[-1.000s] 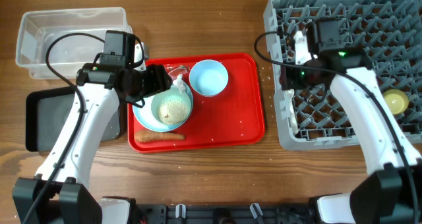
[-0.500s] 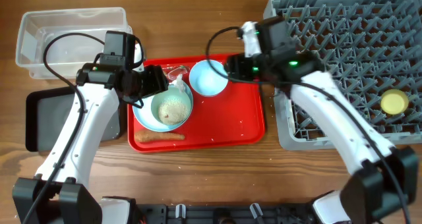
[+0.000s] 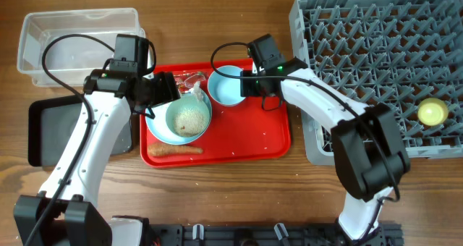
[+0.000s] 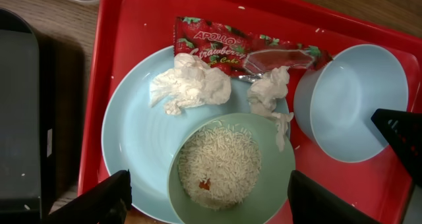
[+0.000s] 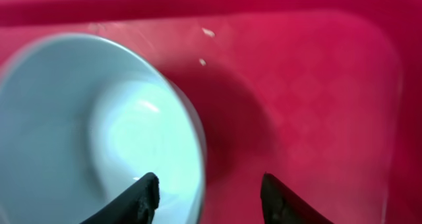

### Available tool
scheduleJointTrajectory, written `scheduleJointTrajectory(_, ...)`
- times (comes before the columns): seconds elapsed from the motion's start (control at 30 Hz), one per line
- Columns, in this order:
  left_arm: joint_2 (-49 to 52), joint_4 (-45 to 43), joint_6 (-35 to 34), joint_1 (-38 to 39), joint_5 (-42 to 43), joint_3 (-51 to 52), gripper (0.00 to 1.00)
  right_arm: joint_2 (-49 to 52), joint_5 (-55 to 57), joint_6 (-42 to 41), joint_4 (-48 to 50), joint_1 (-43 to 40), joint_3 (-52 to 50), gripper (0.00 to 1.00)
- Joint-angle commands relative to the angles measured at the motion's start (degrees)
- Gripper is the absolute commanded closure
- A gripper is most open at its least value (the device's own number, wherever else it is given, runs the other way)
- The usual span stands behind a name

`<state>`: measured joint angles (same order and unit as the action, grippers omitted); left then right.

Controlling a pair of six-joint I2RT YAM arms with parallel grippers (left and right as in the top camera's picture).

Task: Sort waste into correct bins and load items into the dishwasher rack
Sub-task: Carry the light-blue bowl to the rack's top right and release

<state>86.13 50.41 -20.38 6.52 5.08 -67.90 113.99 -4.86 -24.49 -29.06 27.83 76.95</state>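
The pale blue-white bowl (image 3: 229, 85) sits empty near the top middle of the red tray (image 3: 269, 134). It looks rigid, light and slick, so its rim seems the best hold. The right gripper (image 5: 208, 192) is open, its fingers straddling that rim. The left gripper (image 4: 217, 196) hangs open over the tray's left half. Only the left wrist view clearly shows the wrapper (image 4: 237, 49) and tissue scraps (image 4: 191, 85).

This is looking like a robotics lab bench standing in for a canteen clean-up station. Two white-and-black robot arms, one left (image 3: 83, 141) and one right (image 3: 318, 105), are trailing loose black cables (image 3: 54, 51) over a wood-grain worktop (image 3: 217, 195). A red plastic serving tray (image 3: 249, 134) is sitting between a large square grey plastic dishwasher rack (image 3: 376, 43) and a clear plastic rectangular tub (image 3: 43, 29) beside a shallow black rectangular tray (image 3: 43, 134).
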Motion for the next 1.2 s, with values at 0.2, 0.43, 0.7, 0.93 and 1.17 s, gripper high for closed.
scheduleJointTrajectory(0.2,-0.96,0.04,0.66,-0.33,-2.19,-0.70,0.24,1.88,0.31,-1.18,0.28,0.33,0.68,0.96)
scheduleJointTrajectory(0.43,-0.96,0.02,0.66,-0.33,-2.16,-0.70,0.24,-5.01,4.39,2.10,-4.00,-2.60,0.85,0.96)
scheduleJointTrajectory(0.7,-0.96,0.02,0.66,-0.33,-2.19,-0.70,0.24,-30.18,27.67,19.08,-1.95,-11.93,0.85,0.96)
scheduleJointTrajectory(0.93,-0.96,0.04,0.66,-0.33,-2.19,-0.70,0.24,-30.29,43.39,39.30,10.99,-26.69,0.61,0.96)
scheduleJointTrajectory(1.17,-0.96,0.07,0.66,-0.33,-2.16,-0.70,0.24,-19.89,45.53,52.52,25.14,-41.00,0.61,0.96)
